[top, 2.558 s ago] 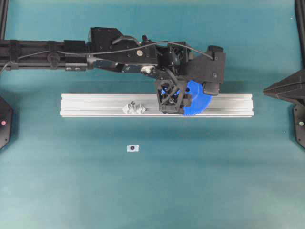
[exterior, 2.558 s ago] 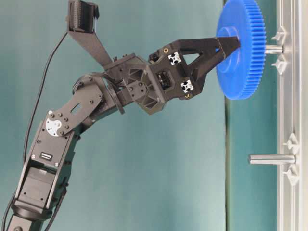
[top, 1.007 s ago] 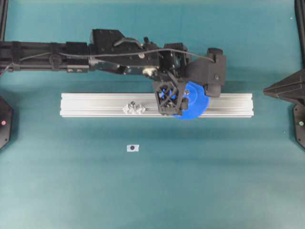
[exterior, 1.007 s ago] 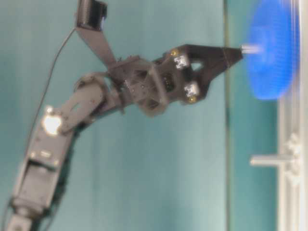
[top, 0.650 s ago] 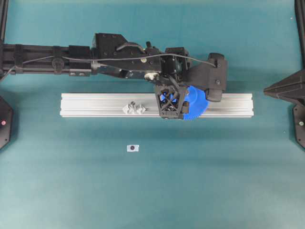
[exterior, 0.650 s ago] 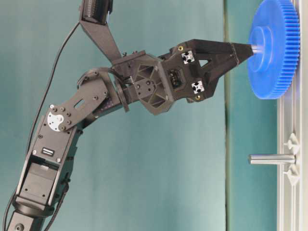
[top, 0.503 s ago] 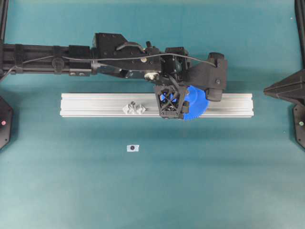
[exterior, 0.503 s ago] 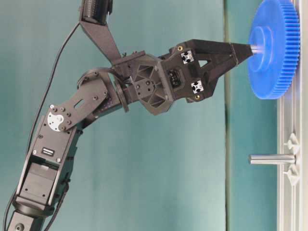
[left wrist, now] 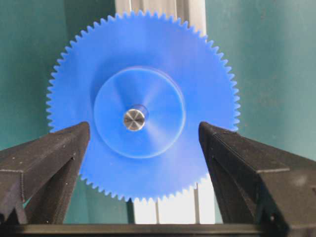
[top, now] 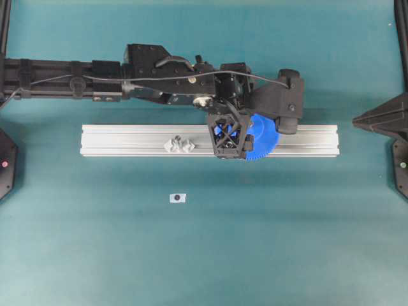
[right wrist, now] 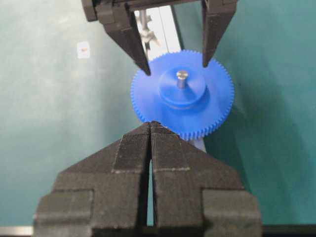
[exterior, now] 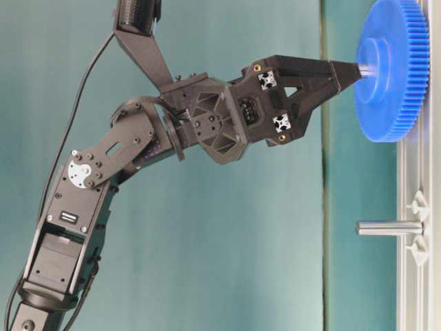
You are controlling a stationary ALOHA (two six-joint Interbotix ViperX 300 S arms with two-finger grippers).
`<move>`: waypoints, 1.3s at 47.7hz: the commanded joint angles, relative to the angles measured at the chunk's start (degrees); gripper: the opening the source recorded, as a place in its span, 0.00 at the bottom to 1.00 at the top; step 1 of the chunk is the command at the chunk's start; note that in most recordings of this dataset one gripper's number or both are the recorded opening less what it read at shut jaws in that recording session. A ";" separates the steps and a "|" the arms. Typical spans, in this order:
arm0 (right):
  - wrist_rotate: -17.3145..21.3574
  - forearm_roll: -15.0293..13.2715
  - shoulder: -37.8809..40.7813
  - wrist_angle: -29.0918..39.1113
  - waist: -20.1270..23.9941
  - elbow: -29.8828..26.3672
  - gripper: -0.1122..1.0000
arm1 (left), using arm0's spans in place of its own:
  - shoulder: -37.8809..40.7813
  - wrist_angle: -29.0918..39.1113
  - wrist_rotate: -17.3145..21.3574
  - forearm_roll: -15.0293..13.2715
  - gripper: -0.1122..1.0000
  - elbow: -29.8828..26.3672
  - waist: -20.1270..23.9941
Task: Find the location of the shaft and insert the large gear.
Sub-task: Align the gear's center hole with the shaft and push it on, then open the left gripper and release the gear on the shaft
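Left gripper [left wrist: 143, 148] open, straddling large gear [left wrist: 148, 64] untouched.

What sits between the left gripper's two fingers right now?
The large gear, seated on the shaft, sits between the left gripper's open fingers; neither finger touches the hub. The left wrist view shows this best.

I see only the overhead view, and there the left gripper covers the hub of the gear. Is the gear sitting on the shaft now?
Observer: Yes. In the left wrist view the tip of the shaft shows through the centre hole of the large gear.
Operator: Does the left gripper hold the gear?
Observer: No. In the right wrist view the left gripper is open, its fingers clear of the hub on both sides.
Operator: And the right gripper?
Observer: The right gripper is shut, holding nothing, short of the gear.
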 commanded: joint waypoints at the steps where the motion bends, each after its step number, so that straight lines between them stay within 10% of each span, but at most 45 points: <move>1: 0.62 0.00 0.35 -0.44 -0.09 -0.70 0.10 | -1.58 -0.18 -0.09 0.18 0.91 -1.32 0.18; 62: 0.79 0.00 0.35 -0.44 -0.09 -0.62 0.10 | -2.37 -0.18 -0.26 0.18 0.91 -1.41 0.26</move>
